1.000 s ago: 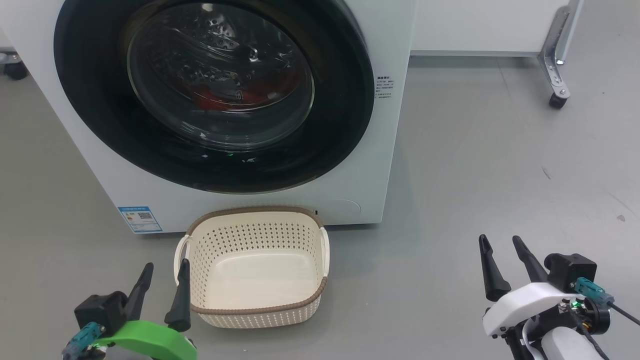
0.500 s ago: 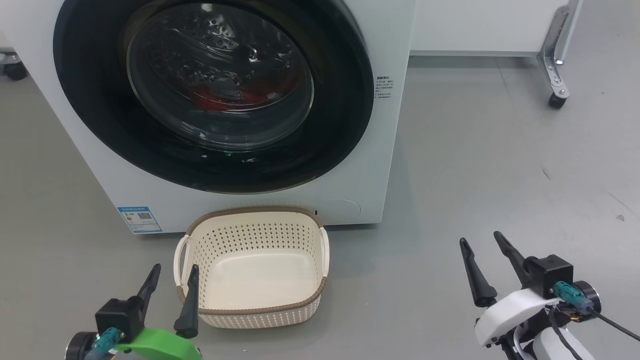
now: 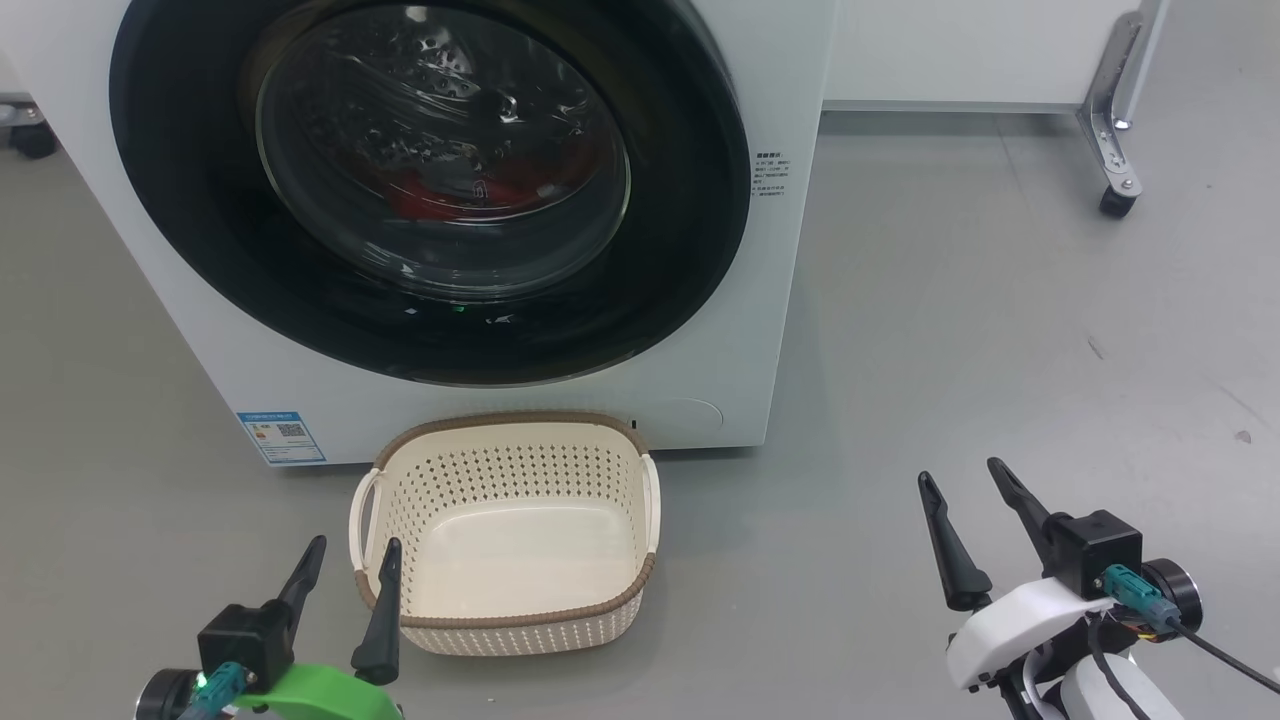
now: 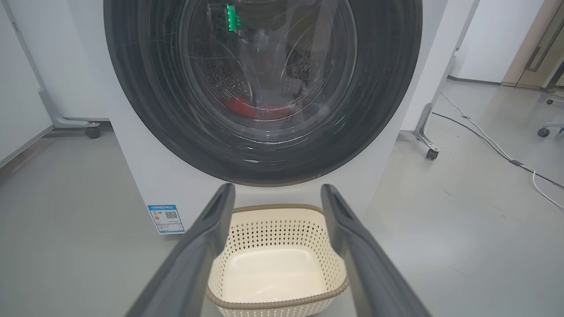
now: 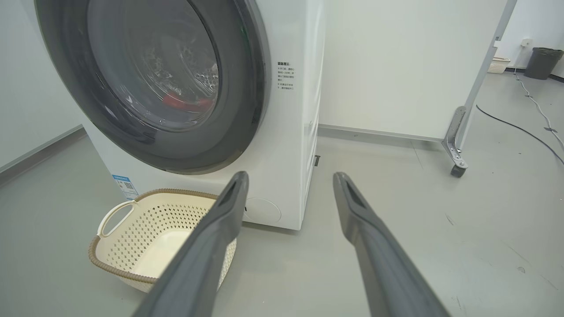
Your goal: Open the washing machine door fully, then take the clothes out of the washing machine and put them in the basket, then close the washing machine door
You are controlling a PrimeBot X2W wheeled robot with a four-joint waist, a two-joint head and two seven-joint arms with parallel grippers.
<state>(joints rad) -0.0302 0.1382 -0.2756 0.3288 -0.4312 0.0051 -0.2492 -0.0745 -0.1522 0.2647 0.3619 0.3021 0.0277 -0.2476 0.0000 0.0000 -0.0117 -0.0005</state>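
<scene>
The washing machine (image 3: 790, 300) stands straight ahead, white. Its door (image 3: 690, 200), a black ring around bulging glass, lies flush against the front. Red clothes (image 3: 430, 195) show through the glass, low in the drum, and also in the left wrist view (image 4: 246, 108). The cream basket (image 3: 510, 418) sits on the floor against the machine's foot, with nothing in it. My left gripper (image 3: 355, 542) is open just left of the basket's near corner. My right gripper (image 3: 960, 470) is open over bare floor, well right of the basket. The wrist views show both pairs of fingers spread, left gripper (image 4: 277, 188) and right gripper (image 5: 291, 175).
A blue QR sticker (image 3: 282, 437) sits low on the machine's front. A metal leg on a caster (image 3: 1112, 150) stands at the back right under a white panel. A cable (image 4: 484, 141) runs over the floor at the right, and a dark bin (image 5: 539, 61) stands far off.
My left gripper has slid a little right and lower in the head view, nearer the basket. My right gripper has shifted left. Both stay open; the door and basket have not moved.
</scene>
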